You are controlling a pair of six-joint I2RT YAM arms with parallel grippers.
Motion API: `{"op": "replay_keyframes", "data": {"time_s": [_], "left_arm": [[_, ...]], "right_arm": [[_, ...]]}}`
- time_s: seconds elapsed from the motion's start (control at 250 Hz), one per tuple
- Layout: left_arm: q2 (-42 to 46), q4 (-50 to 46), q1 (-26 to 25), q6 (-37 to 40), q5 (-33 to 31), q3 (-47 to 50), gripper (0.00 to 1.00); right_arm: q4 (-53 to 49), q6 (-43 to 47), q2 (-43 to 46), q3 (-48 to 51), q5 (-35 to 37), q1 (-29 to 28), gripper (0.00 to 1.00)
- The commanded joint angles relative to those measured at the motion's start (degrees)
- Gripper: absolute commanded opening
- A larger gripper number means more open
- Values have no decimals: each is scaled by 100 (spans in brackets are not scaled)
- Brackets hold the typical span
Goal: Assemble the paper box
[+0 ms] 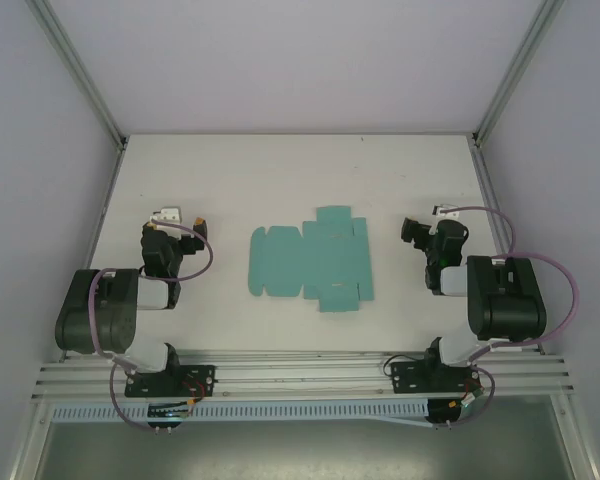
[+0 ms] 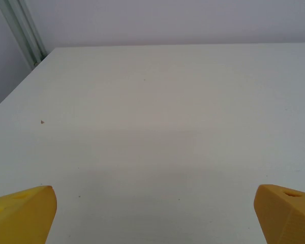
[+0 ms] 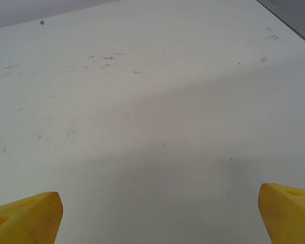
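The paper box [image 1: 312, 264] lies in the top view as a flat teal-green die-cut sheet with flaps and tabs, spread on the middle of the white table [image 1: 280, 170]. My left gripper [image 1: 176, 219] rests to the left of the sheet, apart from it. In the left wrist view its yellow fingertips [image 2: 25, 213] stand wide apart over bare table, so it is open. My right gripper [image 1: 428, 222] sits to the right of the sheet, not touching it. Its yellow fingertips [image 3: 28, 216] are likewise spread with nothing between them.
Grey enclosure walls and metal frame posts [image 1: 75, 70] bound the table at left, right and back. An aluminium rail [image 1: 300, 375] with both arm bases runs along the near edge. Faint scuff marks [image 3: 104, 58] dot the table surface in the right wrist view.
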State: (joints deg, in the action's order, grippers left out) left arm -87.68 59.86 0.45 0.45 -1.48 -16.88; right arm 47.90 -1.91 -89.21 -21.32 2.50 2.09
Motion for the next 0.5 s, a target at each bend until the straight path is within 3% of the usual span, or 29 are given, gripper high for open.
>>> {"op": "replay_keyframes", "data": {"time_s": [0.0,0.496], "left_arm": [[50,221,26,17,102,-52,99],[44,193,26,11,110,-72,99]], "right_arm": [[281,-56,48,-78,33,-43,99],[281,-59,40,-81,25,-37,99]]}}
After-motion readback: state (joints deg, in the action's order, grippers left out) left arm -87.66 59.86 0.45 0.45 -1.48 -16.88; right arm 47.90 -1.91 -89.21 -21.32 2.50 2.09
